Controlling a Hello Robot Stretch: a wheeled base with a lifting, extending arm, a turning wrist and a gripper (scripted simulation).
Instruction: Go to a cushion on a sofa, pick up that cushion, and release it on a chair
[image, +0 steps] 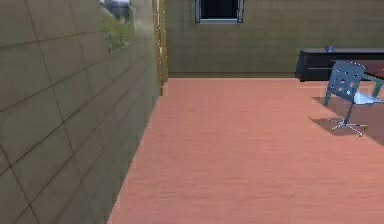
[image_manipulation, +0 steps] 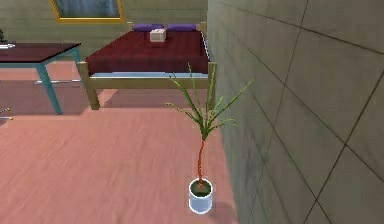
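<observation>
A grey-blue office chair on a wheeled star base stands on the wooden floor at the forward view's right, beside a dark-topped table. In the arm side view a wooden-framed bed with a dark red cover stands at the top. Two purple pillows lie at its head, and a small pale box-like thing sits on the cover.
A tiled wall runs along the forward view's left, with a dark low cabinet at the far right. In the arm side view a potted palm stands by a wall corner, and a dark table with teal legs is at left.
</observation>
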